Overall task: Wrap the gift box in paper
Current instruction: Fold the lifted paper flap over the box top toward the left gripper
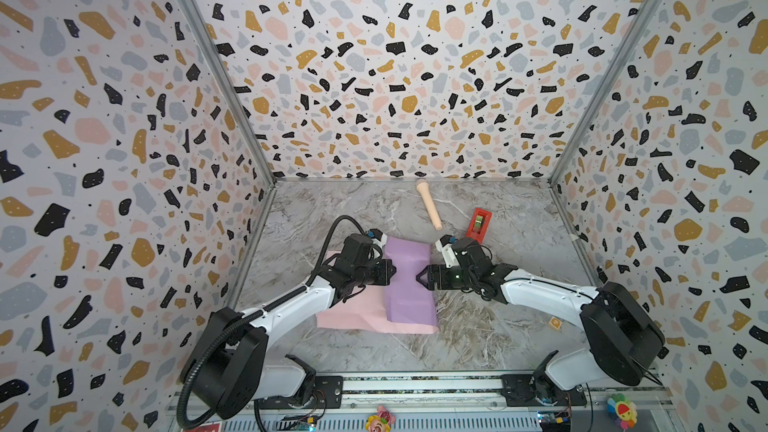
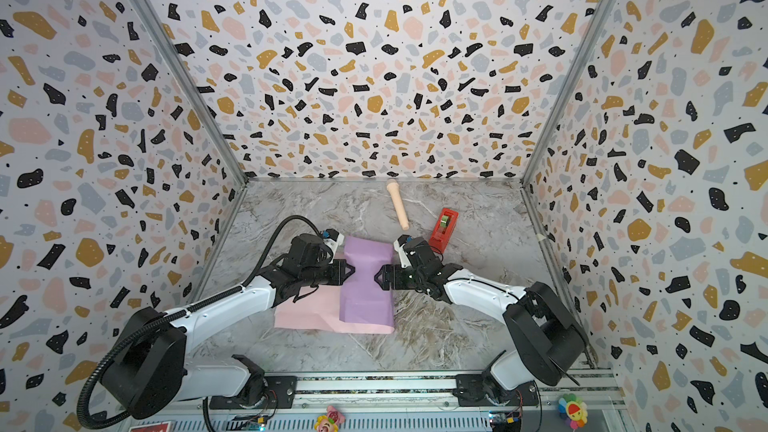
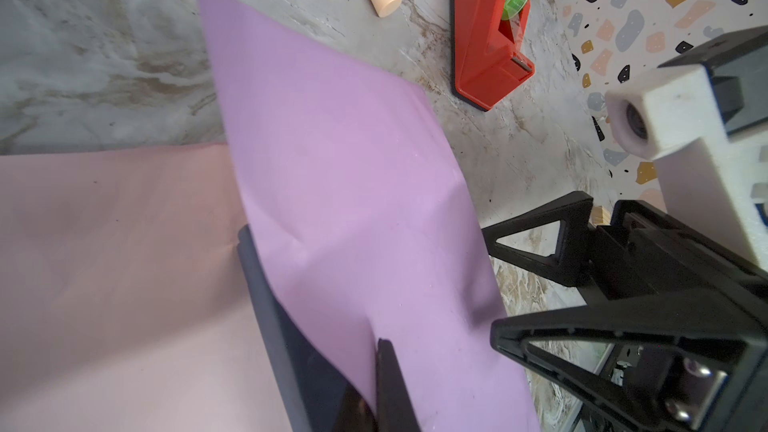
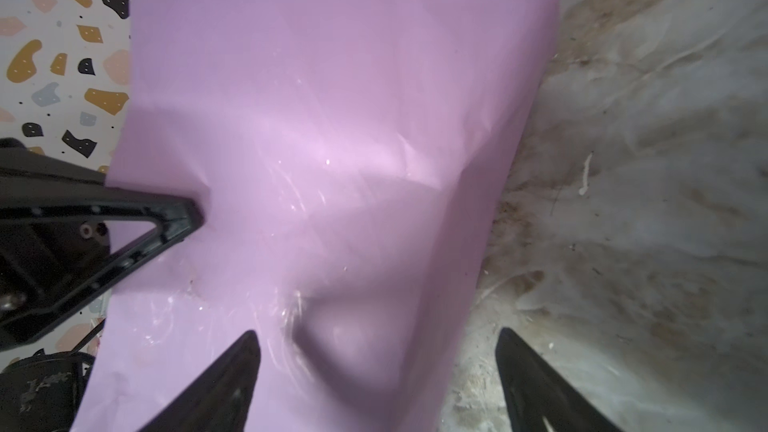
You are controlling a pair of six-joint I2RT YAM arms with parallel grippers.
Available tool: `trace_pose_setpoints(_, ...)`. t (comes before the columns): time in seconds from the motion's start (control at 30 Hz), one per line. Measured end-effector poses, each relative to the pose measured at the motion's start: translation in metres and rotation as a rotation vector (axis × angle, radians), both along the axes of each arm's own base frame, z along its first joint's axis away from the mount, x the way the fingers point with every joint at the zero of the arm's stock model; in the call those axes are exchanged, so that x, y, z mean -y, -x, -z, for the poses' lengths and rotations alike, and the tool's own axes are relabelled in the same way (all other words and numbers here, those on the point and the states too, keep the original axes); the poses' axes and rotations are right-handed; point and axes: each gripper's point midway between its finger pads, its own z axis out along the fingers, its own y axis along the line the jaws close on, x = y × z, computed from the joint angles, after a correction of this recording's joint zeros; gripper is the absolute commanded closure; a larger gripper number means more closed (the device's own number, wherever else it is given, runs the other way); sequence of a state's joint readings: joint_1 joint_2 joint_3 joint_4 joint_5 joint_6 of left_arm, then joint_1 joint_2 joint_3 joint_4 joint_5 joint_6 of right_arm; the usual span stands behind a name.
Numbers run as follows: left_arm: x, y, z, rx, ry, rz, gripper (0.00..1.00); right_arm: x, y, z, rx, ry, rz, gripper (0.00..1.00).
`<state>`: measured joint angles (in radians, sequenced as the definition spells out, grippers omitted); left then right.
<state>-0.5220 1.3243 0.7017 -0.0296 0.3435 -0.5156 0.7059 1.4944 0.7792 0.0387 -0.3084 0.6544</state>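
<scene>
Status:
- The paper (image 1: 409, 284) sits about mid-table (image 1: 478, 347), slightly toward the left edge. One part lies flat with its pink face up. A lilac flap is folded over the top of it.
- Pink shows past the flap on the side toward the left edge and along the front edge.
- The gift box (image 3: 286, 338) is under the lilac flap. Only a dark navy strip shows in the left wrist view, at the flap's edge, resting on the pink part. Both top views hide it completely.
- The left gripper (image 1: 392, 272) is clenched, with its tip on the flap's left edge. The right wrist view shows the paper dimpled around the tip. It's unclear whether a fold is pinched or just pressed down.
- The right gripper (image 2: 377, 277) is released with jaws wide, at the flap's right edge, facing the left gripper across the flap.
- In the right wrist view one finger (image 4: 232, 371) is over the lilac and the other is over bare marble. It grasps nothing, and contact with the paper is unclear.
- The toy microphone (image 1: 429, 205) lies near the back edge.
- The red tape dispenser (image 1: 478, 223) is just beside the microphone, toward the right edge. Both are clear of the paper.
</scene>
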Motion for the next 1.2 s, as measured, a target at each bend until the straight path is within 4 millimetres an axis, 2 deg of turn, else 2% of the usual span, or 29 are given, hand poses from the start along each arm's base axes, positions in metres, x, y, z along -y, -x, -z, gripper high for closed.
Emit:
trace_pose_setpoints(0.5,-0.006,-0.002,0.009,-0.017,-0.016,-0.001,0.98,-0.003,0.000,0.013,-0.022,0.009,-0.016,0.12)
trace_pose_setpoints(0.57,-0.007,-0.003,0.009,-0.012,-0.022,-0.003,0.90,-0.002,0.002,0.018,-0.030,0.015,-0.016,0.13)
trace_pose_setpoints(0.83,-0.022,-0.009,0.016,-0.002,-0.089,-0.062,0.45,-0.001,0.001,0.021,-0.018,-0.001,-0.010,0.13)
trace_pose_setpoints(0.9,-0.023,-0.007,0.014,-0.001,-0.089,-0.069,0.37,-0.001,0.001,0.021,-0.017,-0.006,-0.009,0.13)
trace_pose_setpoints(1.0,-0.020,-0.002,0.010,-0.012,-0.052,-0.060,0.31,-0.002,0.001,0.021,-0.016,-0.009,-0.009,0.13)
trace_pose_setpoints(1.2,-0.010,0.011,0.021,-0.088,-0.005,-0.015,0.32,-0.002,0.001,0.021,-0.016,-0.009,-0.009,0.13)
